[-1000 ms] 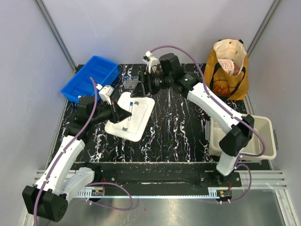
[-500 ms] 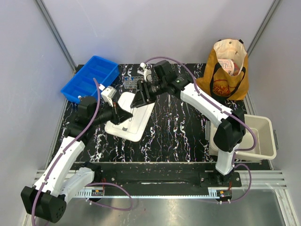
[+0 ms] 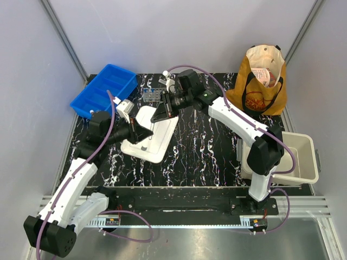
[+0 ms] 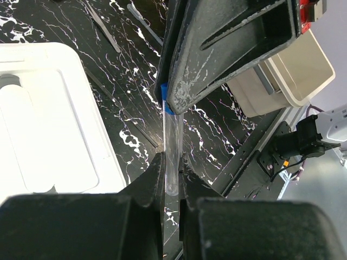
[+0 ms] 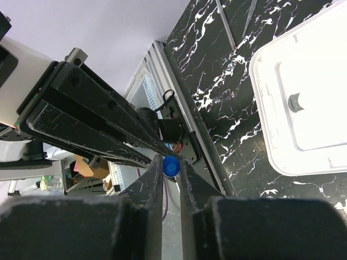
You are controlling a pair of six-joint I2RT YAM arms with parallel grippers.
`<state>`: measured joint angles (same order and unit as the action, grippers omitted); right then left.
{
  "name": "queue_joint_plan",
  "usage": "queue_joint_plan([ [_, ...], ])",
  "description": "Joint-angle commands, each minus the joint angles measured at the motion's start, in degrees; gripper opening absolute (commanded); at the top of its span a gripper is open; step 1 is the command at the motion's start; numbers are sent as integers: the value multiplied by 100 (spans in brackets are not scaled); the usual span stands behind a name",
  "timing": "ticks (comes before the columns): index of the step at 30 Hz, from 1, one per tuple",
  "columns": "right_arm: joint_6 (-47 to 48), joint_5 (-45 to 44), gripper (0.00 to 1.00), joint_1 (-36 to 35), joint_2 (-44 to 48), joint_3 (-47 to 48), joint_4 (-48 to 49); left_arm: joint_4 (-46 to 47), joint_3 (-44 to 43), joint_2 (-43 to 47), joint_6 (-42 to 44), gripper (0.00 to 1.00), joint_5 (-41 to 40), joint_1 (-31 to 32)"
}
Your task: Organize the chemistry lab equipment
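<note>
A clear blue-capped tube [image 4: 172, 146] is held in the air above the white tray [image 3: 162, 142]. My left gripper [image 4: 172, 179] is shut on its rounded lower end. My right gripper [image 5: 172, 167] is shut on its blue cap [image 5: 172, 165], both fingers pressed against the cap's sides. In the top view the left gripper [image 3: 142, 130] and the right gripper [image 3: 158, 116] almost meet tip to tip over the tray, and the tube between them is partly visible. A small clear tube rack [image 3: 150, 96] stands behind the tray. Thin metal tools [image 4: 103, 27] lie on the black marbled table.
A blue bin [image 3: 105, 89] sits at the back left and a tan tote bag [image 3: 260, 78] at the back right. A white tub [image 3: 287, 157] stands at the right edge. A small grey-topped item [image 5: 295, 102] rests in the tray's recess.
My right gripper came forward and left from near the rack to the left gripper, then closed on the tube's blue cap. The left gripper stayed shut on the tube and hardly moved.
</note>
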<state>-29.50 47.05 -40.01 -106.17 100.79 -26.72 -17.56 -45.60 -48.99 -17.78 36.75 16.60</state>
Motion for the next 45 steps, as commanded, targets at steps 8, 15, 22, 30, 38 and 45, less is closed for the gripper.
queue_joint_plan([
  [8,189,-502,10,-24,553,-104,247,-159,-264,223,82,87,-282,27],
  [15,778,-1381,15,63,97,853,-333,-748,-265,636,99,99,-1361,27],
  [22,1323,-2813,15,195,-395,1696,-228,-1187,104,1260,3,99,-2822,27],
  [30,2131,-4642,15,213,-1063,2182,491,-1671,95,1857,-129,99,-4316,19],
  [38,2923,-5073,17,222,-1845,2129,1782,-1900,96,2324,-349,99,-5151,36],
  [45,3670,-5170,18,222,-2601,2497,2180,-1988,52,2421,-384,99,-5424,36],
])
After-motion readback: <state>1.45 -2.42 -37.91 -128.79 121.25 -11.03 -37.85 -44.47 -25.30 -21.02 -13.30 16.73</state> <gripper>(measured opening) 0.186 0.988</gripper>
